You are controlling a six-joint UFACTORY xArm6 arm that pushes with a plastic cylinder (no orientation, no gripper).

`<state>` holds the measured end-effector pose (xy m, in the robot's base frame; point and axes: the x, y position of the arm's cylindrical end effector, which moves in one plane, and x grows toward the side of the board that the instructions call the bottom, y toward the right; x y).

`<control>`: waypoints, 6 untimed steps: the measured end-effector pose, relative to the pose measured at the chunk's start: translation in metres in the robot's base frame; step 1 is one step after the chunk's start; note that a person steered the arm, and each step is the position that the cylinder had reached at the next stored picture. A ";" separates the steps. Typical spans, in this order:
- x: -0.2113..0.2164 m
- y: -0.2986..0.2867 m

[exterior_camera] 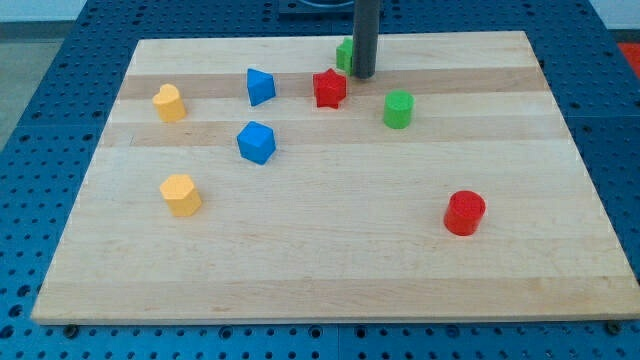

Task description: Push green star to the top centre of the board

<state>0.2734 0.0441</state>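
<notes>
Although the red cylinder (464,213) and the lower yellow block (181,194) sit nearest on the pale, grained wooden tabletop (330,270), well below the red star (329,88), the work is at the far edge, where the green star (345,53) lies just above and right of the red star, half hidden behind my tip (363,76). With no jaws on this smooth dark rod, open or shut does not apply; the push looks all but done, so only a small nudge seems needed, if any. Other matte, plastic-looking blocks flank the red star: green cylinder (398,109), two blue blocks (256,142) (260,86), another yellow (170,102).
</notes>
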 end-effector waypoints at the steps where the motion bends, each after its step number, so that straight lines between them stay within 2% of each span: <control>1: 0.000 0.025; 2: 0.000 0.064; 3: -0.004 0.073; 4: -0.008 0.061; 6: -0.011 -0.005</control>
